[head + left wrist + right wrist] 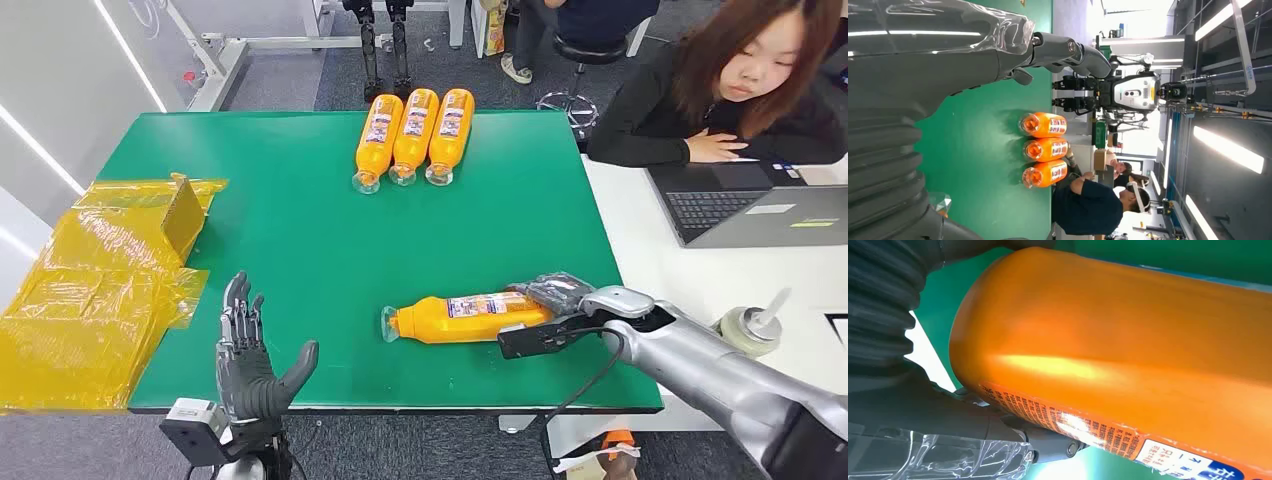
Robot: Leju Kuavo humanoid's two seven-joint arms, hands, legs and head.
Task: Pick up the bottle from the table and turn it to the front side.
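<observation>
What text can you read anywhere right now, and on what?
Nothing legible to quote.
Held bottle in the right hand: label print blurred, unreadable.
Three bottles at the far edge: labels too small.
Laptop: keys and sticker too small.
</observation>
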